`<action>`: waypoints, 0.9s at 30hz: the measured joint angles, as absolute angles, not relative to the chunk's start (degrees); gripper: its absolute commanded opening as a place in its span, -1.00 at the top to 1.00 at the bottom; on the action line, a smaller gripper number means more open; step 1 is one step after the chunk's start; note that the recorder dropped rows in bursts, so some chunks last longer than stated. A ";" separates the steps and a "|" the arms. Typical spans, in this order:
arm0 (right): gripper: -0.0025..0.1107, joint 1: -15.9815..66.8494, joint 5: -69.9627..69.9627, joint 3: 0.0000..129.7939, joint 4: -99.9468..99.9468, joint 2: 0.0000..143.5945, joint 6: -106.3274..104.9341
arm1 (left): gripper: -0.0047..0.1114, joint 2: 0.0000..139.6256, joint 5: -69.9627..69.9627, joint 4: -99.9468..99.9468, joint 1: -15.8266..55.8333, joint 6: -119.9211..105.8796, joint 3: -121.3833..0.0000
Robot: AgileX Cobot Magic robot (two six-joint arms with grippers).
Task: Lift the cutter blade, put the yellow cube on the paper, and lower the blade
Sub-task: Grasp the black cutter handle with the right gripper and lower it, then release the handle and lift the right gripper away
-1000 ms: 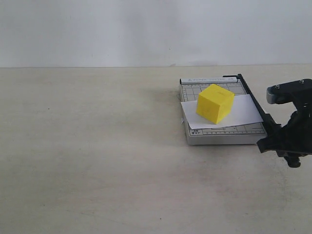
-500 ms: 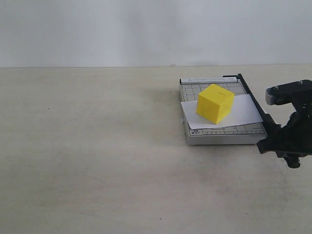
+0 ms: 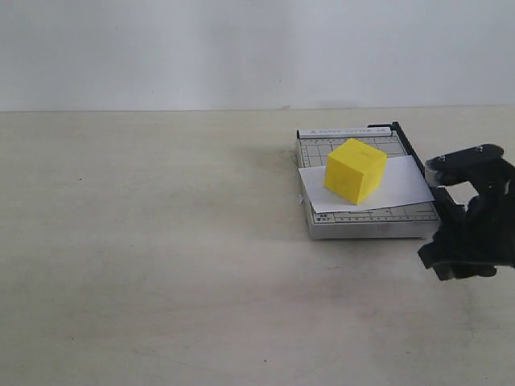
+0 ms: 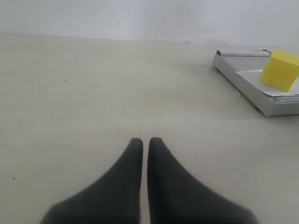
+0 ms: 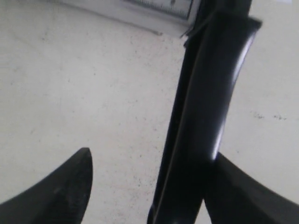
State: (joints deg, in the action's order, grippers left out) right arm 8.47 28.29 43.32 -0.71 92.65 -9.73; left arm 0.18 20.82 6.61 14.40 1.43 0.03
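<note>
Yellow cube sits on the paper, a white sheet laid across the bed of a small grey gridded trimmer on the pale counter. The cube rests near the middle of the sheet, turned at a slight angle to the trimmer's edges, and the paper reaches a little past the bed on both sides. The trimmer bed holds only the sheet and the cube.

The cutter blade lies low along the trimmer's right-hand edge in the exterior view, and its thick rounded black handle runs out past the near corner of the bed. The right end effector is at that handle with its jaws spread apart. The right wrist view shows the glossy handle standing between the two fingers: one finger is clear of it, with bare counter showing in the gap, while the other is right against it or just beside it; whether they touch cannot be told. Nothing is clamped.

The left end effector is clenched and holds nothing, its two dark fingertips drawn together with only a thin line between them. It points across open counter, well apart from the trimmer, which appears with its cube toward the far side of the left wrist view. A plain white wall backs the counter.
</note>
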 measured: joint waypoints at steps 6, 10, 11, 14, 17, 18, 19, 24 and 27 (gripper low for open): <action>-0.16 8.54 32.06 52.21 -0.86 92.65 -9.84 | 0.84 0.18 20.82 6.61 14.40 1.43 0.03; -0.15 8.54 34.75 58.10 -0.86 92.65 -10.42 | 0.84 0.18 20.82 6.61 14.40 1.43 0.03; -0.11 8.54 35.07 59.16 -0.86 92.65 -10.42 | 0.84 0.18 20.82 6.61 14.40 1.43 0.03; 0.24 8.54 35.62 61.61 -1.52 91.60 -11.77 | 0.84 0.18 20.82 6.61 14.40 1.43 0.03; 0.68 8.54 35.84 61.93 -7.70 88.38 -18.82 | 0.84 0.18 20.82 6.61 14.40 1.43 0.03; 0.82 8.54 35.84 61.93 -10.75 87.25 -21.14 | 0.84 0.18 20.82 6.61 14.40 1.43 0.03; 0.93 8.54 35.64 61.78 -14.16 85.63 -24.11 | 0.84 0.18 20.82 6.61 14.40 1.43 0.03; 0.96 8.54 28.23 55.73 -33.16 73.49 -38.77 | 0.84 0.18 20.82 6.61 14.40 1.43 0.03; 0.96 8.54 23.62 49.18 -43.48 64.60 -46.83 | 0.84 0.18 20.82 6.61 14.40 1.43 0.03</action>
